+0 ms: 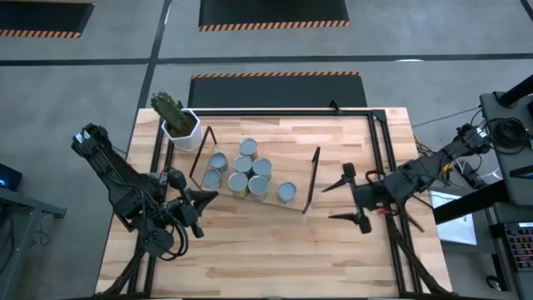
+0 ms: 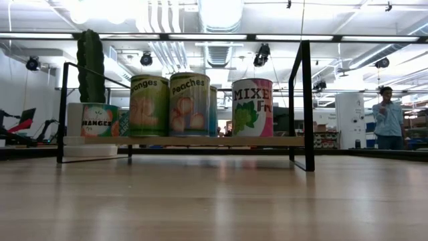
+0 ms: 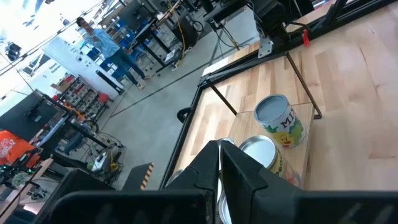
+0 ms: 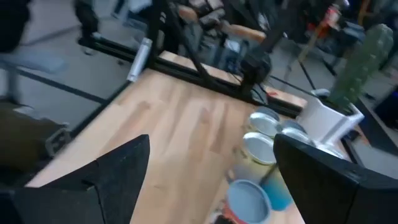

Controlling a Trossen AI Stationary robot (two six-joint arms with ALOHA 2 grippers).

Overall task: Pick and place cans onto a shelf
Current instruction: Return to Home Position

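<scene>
Eight cans [image 1: 243, 165] stand on the shelf [image 1: 289, 163], between both grippers, touching neither. Left gripper [image 1: 208, 197]: fingers together. Right gripper [image 1: 335, 202]: fingers apart, empty.

Left tool [image 1: 206, 198] closed, right tool [image 1: 336, 201] spread wide, both pointing inward

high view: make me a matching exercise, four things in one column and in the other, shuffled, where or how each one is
Things
1. left gripper
2. right gripper
3. pot
4. Mixed can

States
a. on the shelf, standing apart from the seven other cans
b. fingers spread wide
c. fingers together
d. white, outside the shelf

Pairs: 1-c, 2-b, 3-d, 4-a
</scene>
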